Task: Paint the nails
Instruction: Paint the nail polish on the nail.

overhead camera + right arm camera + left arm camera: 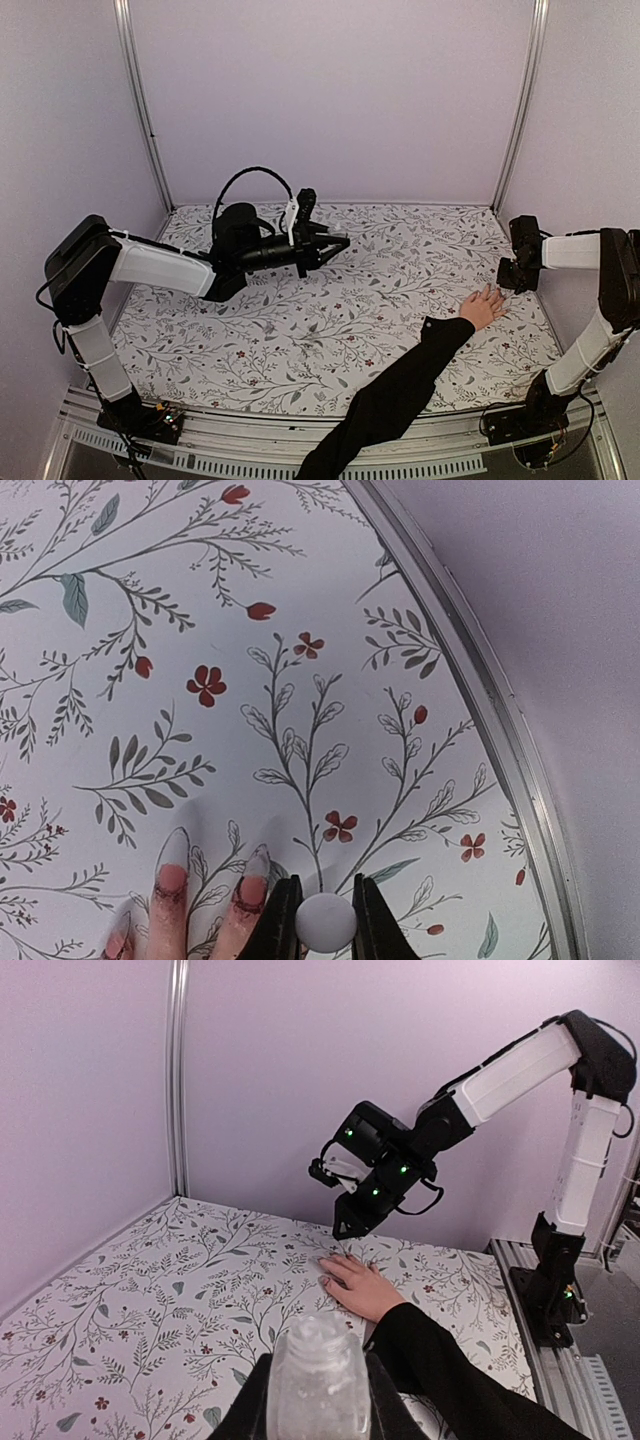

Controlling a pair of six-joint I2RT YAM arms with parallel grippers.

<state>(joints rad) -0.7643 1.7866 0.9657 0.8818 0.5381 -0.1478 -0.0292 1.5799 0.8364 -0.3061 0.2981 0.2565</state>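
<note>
bottle (319, 1380): small, pale and translucent, upright at the bottom edge of the left wrist view, pinched between two dark fingers.
left gripper (338, 242): clamped on the bottle, raised over the left-centre of the table and well apart from the hand.
white round piece (325, 920): sits at the bottom edge of the right wrist view, squeezed between two black fingers.
right gripper (512, 272): clenched on the white round piece, nose pointing down at the cloth just beyond the hand's fingertips.
nails (174, 846): long and pale, on fingertips lying flat on the cloth. The nearest one is just left of the right gripper's fingers in the right wrist view. Red smears show on the skin below them.
hand (483, 307): light-skinned, palm down on the right side of the table, fingers aimed at the right gripper.
sleeve (400, 385): black, running diagonally from the near edge up to the wrist.
cloth (300, 340): white with grey leaf sprigs and small red flowers, covering the table.
rail (480, 690): metal strip along the cloth's edge, close beside the fingertips.
walls (330, 90): plain lilac, behind and to both sides.
</note>
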